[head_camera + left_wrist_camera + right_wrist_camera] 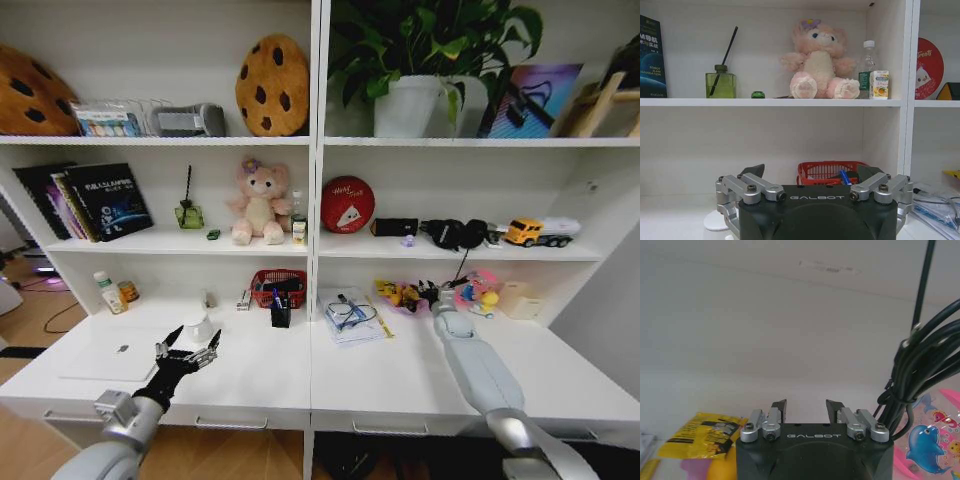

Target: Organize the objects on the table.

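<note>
The tidying looks barely begun, judging by how much sits loose on the counter (400, 385). The left hand (186, 353) hovers with its fingers spread wide and nothing between them, well above the left part of the counter, just beside the closed silver laptop (115, 359) and just in front of a small white cup (197, 328). In the left wrist view that hand (814, 186) faces the back of the shelving, with the red basket (832, 171) straight ahead beyond its tips and a pink plush toy (819, 62) on the shelf above. The right hand (441, 297) is stretched far back to the rear of the counter on the right side, at a pile of bright toys (440, 293) and a dark cable; seen from its own wrist, the right hand (805, 409) has its fingers parted by a modest gap and grips nothing, with a yellow packet (707, 437) beside it and a bundle of black cables (920, 365) just next to it. A stack of papers with a bagged dark cable lies mid-counter, and a dark pen holder (281, 312) stands before the basket. The small green item (213, 235) rests on the shelf near the plush toy, not on the counter. As far as I can judge, nothing has been gathered yet and nearly everything remains to sort.
</note>
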